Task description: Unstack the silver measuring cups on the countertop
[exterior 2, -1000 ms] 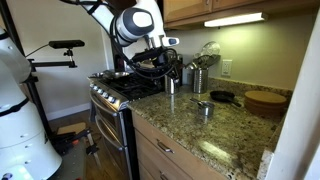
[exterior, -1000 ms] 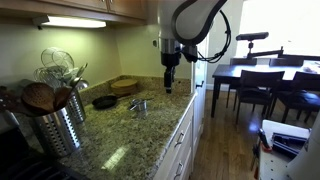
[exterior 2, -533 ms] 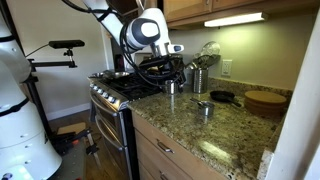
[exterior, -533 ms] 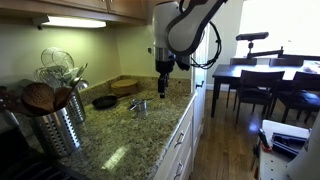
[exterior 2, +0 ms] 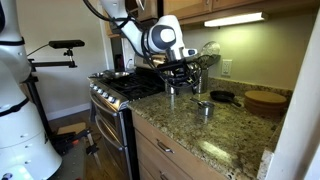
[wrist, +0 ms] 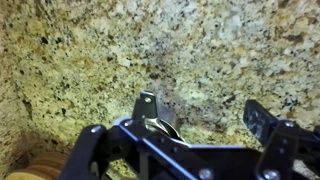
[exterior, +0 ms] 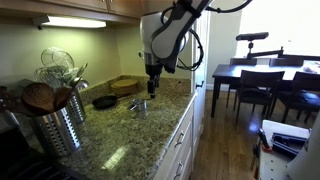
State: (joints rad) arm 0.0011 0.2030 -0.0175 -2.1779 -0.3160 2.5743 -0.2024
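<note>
The silver measuring cups [exterior: 139, 104] sit stacked on the speckled granite countertop [exterior: 120, 140]; they also show in an exterior view [exterior 2: 203, 105]. In the wrist view the stack [wrist: 152, 116] lies at the bottom centre with a flat handle pointing up, partly hidden by the gripper body. My gripper [exterior: 151, 88] hangs just above and slightly beside the cups, also seen in an exterior view [exterior 2: 184, 86]. In the wrist view its jaws [wrist: 175, 122] are spread wide, open and empty, with the cups near the left finger.
A ribbed steel utensil canister [exterior: 55, 125] stands at the near end. A black round pan [exterior: 104, 101] and a wooden board [exterior: 126, 86] lie behind the cups. A stove [exterior 2: 120, 88] adjoins the counter. A dining table with chairs [exterior: 260, 80] stands beyond.
The arm has swung along the counter toward the measuring cups and come lower. The gripper stayed open. The cups have not moved.
</note>
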